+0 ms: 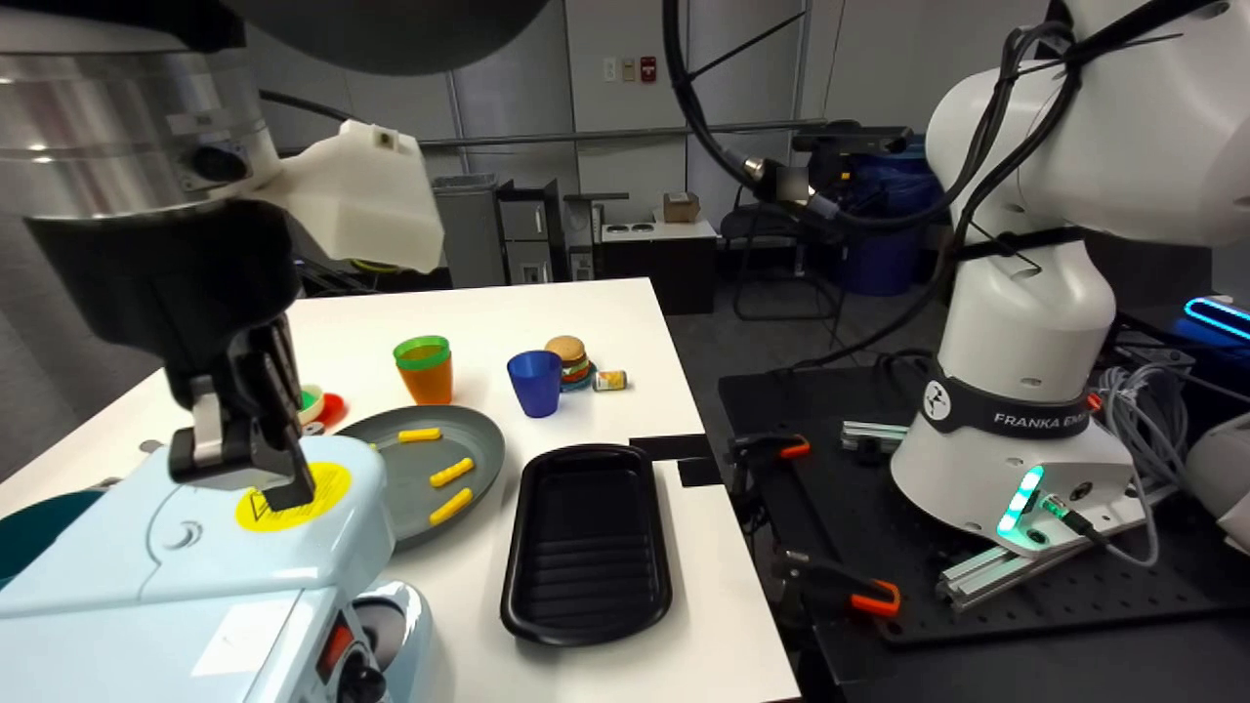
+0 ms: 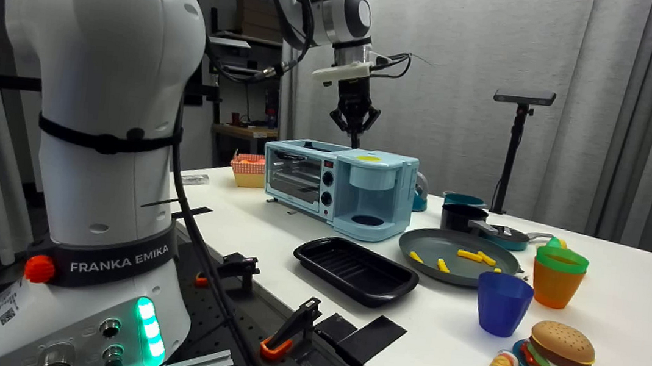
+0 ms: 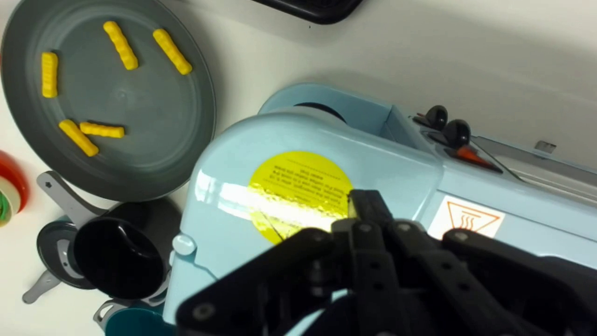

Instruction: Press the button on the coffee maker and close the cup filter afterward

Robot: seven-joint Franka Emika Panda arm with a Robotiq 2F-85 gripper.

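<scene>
Table (image 2: 644, 299): white, bearing a blue cup (image 2: 502, 307) and a toy burger (image 2: 561, 351) among other things.
Arm (image 2: 108, 48): white, the only one I see at work; it reaches across the table.
Coffee maker (image 2: 346, 176): pale blue and boxy, its long axis crosswise to the arm's reach, its front facing the arm's base.
Plate (image 3: 123, 98): grey, just beside the maker's rounded end.
Filter (image 3: 378, 163): the maker's rounded top piece, bearing a yellow patch (image 3: 298, 182). It looks lowered; fully closed or not, I cannot tell.
Gripper (image 3: 371, 203): pointing down over the filter, fingers together, holding nothing that I can see. In the wrist view its tips overlap the patch's edge; whether they touch, I cannot tell.
Switch (image 3: 473, 156): red, probably the button, on the front panel just above two black knobs (image 2: 328, 178). From the gripper it lies lower and toward the arm's base. My judgement: pushing the filter calls for a straight drop; the button calls for a shift past the front edge first.
</scene>
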